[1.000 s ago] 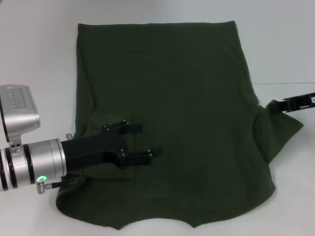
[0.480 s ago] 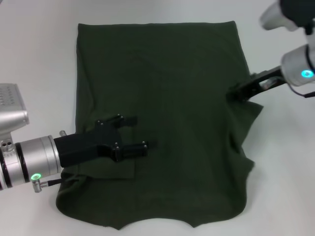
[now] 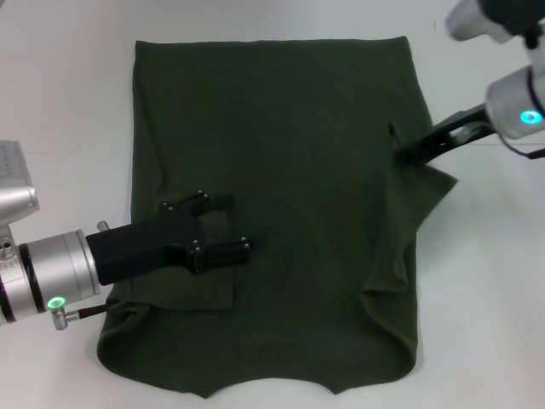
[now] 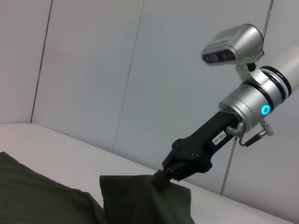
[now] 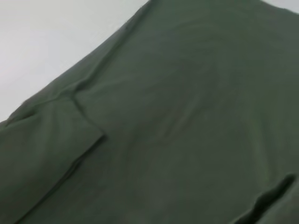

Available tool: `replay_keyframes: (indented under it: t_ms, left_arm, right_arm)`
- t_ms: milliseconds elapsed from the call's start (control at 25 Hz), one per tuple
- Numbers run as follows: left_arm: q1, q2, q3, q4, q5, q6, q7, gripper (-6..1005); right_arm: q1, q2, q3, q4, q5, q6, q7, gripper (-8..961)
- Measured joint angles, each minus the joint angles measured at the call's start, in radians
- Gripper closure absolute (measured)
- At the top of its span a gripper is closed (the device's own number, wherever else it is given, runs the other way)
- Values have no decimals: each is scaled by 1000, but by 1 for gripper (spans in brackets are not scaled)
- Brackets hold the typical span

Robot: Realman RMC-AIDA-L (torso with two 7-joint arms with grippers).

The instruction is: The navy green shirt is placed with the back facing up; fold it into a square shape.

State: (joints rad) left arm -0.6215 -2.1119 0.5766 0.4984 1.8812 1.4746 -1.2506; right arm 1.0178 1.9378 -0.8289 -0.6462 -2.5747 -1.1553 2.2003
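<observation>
The navy green shirt [image 3: 289, 170] lies spread on the white table, neckline at the near edge. Its left sleeve is folded in onto the body. My left gripper [image 3: 243, 223] is open and hovers low over that folded sleeve. My right gripper [image 3: 398, 156] is shut on the right sleeve and holds it lifted over the shirt's right side; it also shows in the left wrist view [image 4: 161, 179], pinching a raised fold of the shirt [image 4: 140, 198]. The right wrist view shows the shirt [image 5: 177, 121] with the folded left sleeve.
The white table [image 3: 68, 102] surrounds the shirt on all sides. A grey wall [image 4: 117, 70] stands behind the table in the left wrist view.
My right gripper has pulled the right sleeve inward from the far right over the shirt's right side. My left gripper has drawn back slightly to the left.
</observation>
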Motion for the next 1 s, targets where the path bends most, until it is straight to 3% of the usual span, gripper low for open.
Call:
replay_keyframes:
  t_ms: [360,520,800,1000]
  left_arm:
    - [-12,6,0,0,4,2,-10,50]
    - [-16,8,4,0,5,3,-12,50]
    - [-17,9,9,2,6,5,-13,50]
    - [-15,9,10,2,7,8,-18,50]
  right_arm:
    - [-140,-68,128,-78,82,-36,-19,913]
    - [-180,-88,185,-102,99,-44,-34,911]
    - [-198,-98,195,-103,109,-49,-55,907]
    - [-151,-80,160,-94,127,-76,-87,904]
